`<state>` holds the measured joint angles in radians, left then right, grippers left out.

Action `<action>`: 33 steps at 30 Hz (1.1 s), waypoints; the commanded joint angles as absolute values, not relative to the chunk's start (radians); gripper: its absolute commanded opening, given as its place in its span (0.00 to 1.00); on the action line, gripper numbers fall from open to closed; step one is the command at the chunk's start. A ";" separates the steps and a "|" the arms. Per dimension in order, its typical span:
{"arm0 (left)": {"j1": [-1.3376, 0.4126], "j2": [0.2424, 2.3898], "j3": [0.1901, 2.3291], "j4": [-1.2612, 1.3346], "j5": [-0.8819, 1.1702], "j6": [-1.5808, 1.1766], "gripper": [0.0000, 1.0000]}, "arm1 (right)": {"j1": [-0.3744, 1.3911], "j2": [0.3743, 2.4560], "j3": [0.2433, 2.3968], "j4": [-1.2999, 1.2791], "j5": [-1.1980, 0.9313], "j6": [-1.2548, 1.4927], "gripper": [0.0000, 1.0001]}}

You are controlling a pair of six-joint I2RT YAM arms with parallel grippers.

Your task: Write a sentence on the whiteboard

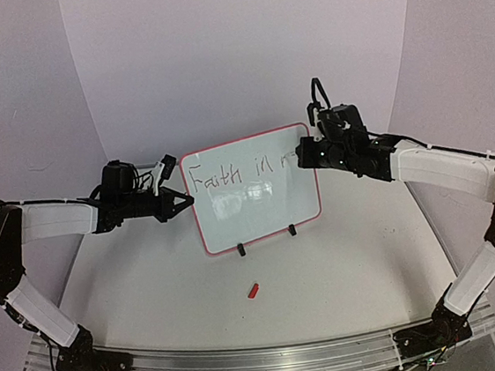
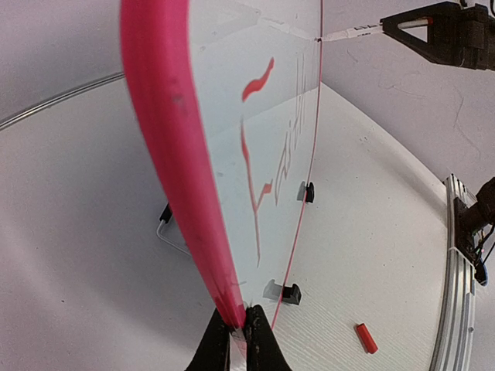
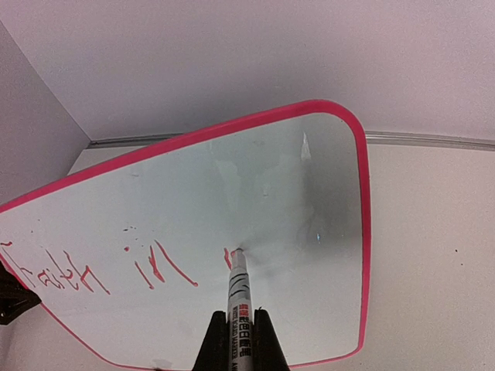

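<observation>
The whiteboard (image 1: pixel 252 189) stands upright on two black feet at the table's middle, its red-pink rim showing all round. Red handwriting on it, the sentence (image 1: pixel 242 172), reads "Faith in" with a fresh stroke beside it. My left gripper (image 1: pixel 184 201) is shut on the board's left rim (image 2: pixel 232 305). My right gripper (image 1: pixel 302 156) is shut on a white marker (image 3: pixel 240 297). The marker's tip touches the board face (image 3: pixel 325 201) just right of the word "in".
A small red marker cap (image 1: pixel 253 289) lies on the table in front of the board, also seen on the table in the left wrist view (image 2: pixel 366 338). A metal rail (image 1: pixel 248 358) runs along the near edge. Flat white walls enclose the back.
</observation>
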<state>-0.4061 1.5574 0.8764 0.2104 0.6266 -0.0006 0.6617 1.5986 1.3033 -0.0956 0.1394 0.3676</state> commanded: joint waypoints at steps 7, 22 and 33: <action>-0.406 1.577 0.887 0.184 0.555 0.064 0.00 | 0.657 1.561 1.309 -0.057 0.189 0.367 0.00; -0.405 1.572 0.885 0.183 0.556 0.066 0.00 | 0.657 1.553 1.237 -0.093 0.173 0.399 0.00; -0.405 1.566 0.884 0.181 0.554 0.066 0.00 | 0.656 1.481 1.248 -0.096 0.178 0.388 0.00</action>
<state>-0.4061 1.5570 0.8764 0.2104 0.6273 0.0002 0.6613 1.5368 1.2430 -0.1024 0.1593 0.3923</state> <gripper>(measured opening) 0.048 0.048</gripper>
